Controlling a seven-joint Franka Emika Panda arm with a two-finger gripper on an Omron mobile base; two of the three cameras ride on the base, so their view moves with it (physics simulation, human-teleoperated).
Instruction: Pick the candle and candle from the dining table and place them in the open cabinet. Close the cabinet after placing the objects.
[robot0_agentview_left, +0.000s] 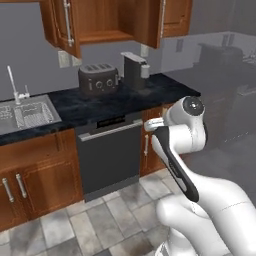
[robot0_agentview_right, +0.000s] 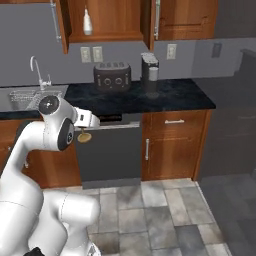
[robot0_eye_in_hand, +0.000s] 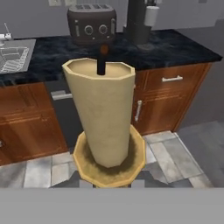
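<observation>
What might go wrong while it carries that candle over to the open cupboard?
The claw grips the candle only by its gold base, so the tall body could tip or slip on the way up. A white bottle already stands on the cabinet shelf and could be knocked. The toaster and coffee machine stand right below the opening.

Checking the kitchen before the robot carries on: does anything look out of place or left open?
The wall cabinet stands with both doors open, a white bottle-like thing inside. Otherwise the toaster and coffee machine sit upright on the counter.
</observation>
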